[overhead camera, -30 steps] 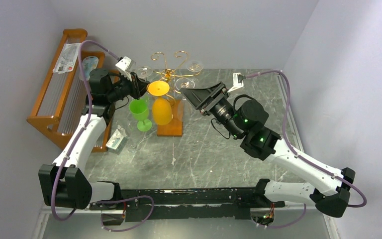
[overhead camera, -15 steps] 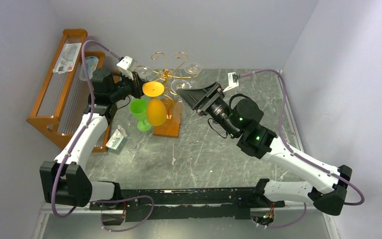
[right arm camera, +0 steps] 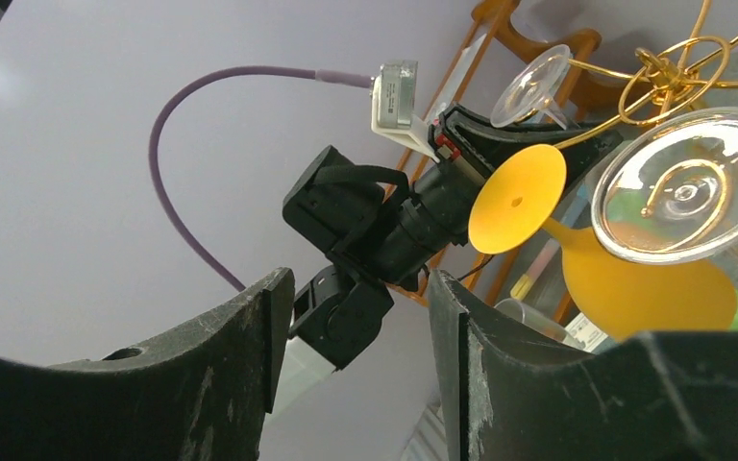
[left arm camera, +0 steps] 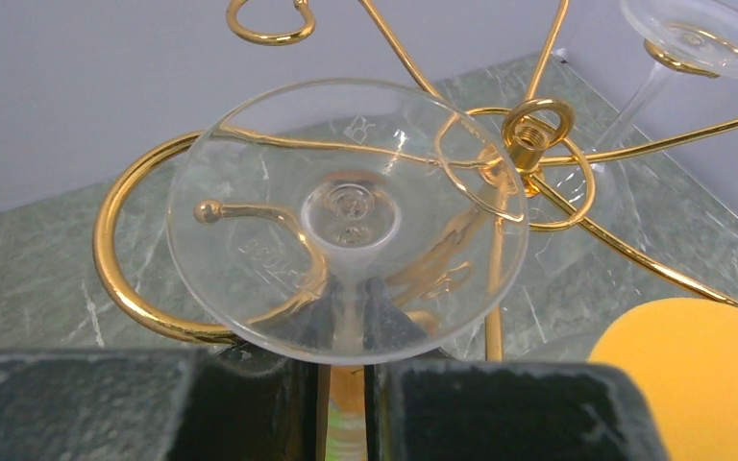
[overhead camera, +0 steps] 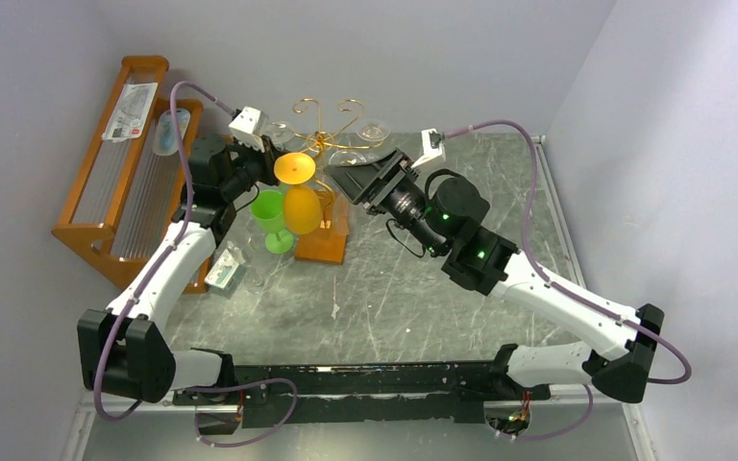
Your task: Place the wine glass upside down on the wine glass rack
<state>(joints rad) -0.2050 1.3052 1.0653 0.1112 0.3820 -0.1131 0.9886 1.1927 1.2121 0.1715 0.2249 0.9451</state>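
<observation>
The gold wire wine glass rack stands on its orange-brown base at the back of the table. My left gripper is shut on the stem of a clear wine glass held upside down. In the left wrist view the gripper shows its tips through the glass's foot, and a curled rack arm lies just beyond the foot. My right gripper is open and empty beside the rack's right side; in its own view it faces the left gripper.
An orange wine glass is upside down by the rack's stem. A green glass stands beside it. Clear glasses hang on other rack arms. A stepped wooden shelf fills the left, with a packet at its foot.
My right arm has swung left and closer to the rack. My left gripper has shifted slightly back with the clear glass. The orange glass has moved a little left.
</observation>
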